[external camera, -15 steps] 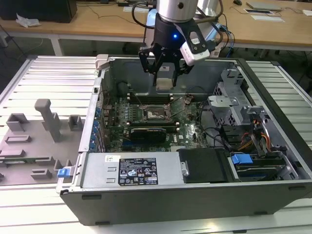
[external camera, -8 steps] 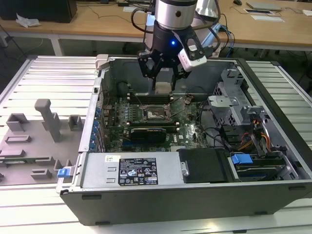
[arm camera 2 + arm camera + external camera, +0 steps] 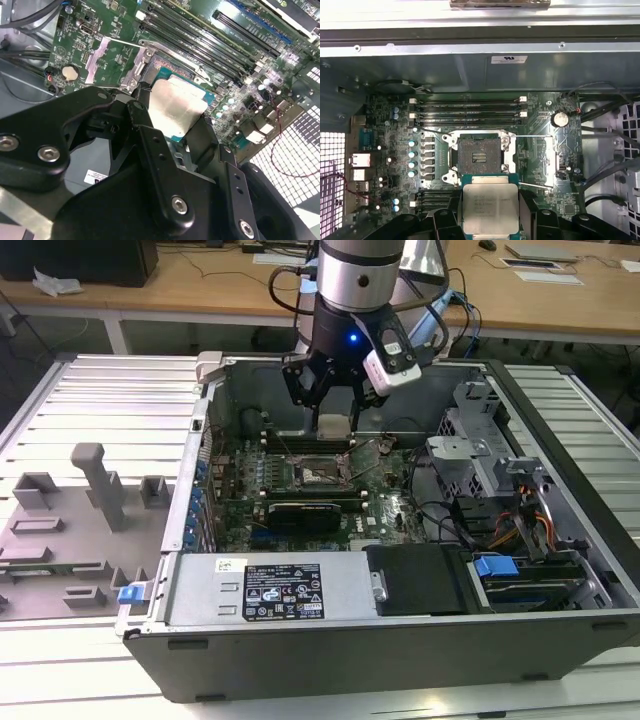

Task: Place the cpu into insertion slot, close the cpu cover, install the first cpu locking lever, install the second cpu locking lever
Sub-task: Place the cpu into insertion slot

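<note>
Gripper (image 3: 490,216) closed on the cpu (image 3: 490,207). We see one black finger (image 3: 456,212) pressed against each of two opposite edges, with the pale metal top facing the camera in both wrist views. The second wrist view confirms the grip: the chip (image 3: 177,112) sits flat between the two fingers.

The cpu is in the air, not yet seated. In the exterior view it (image 3: 334,423) hangs under the gripper (image 3: 333,408), above the green motherboard (image 3: 385,502) and just on the far side of the insertion slot (image 3: 322,472).

Insertion slot (image 3: 479,156) bare. We can see its dark contact field inside the silvery surround.

The cpu cover (image 3: 136,67) is swung open, away from the socket. Its square window shows green board behind it, and a coin battery (image 3: 70,73) lies near it.

Past the socket we note four long memory slots (image 3: 470,107) running side by side, then the grey inner wall of the computer case (image 3: 470,70).

Exterior view, farther out: the case (image 3: 400,660) lies open on a ribbed metal table (image 3: 100,390). A grey fixture tray (image 3: 60,540) sits at the exterior view's left, and a wooden desk (image 3: 200,285) stands behind.
</note>
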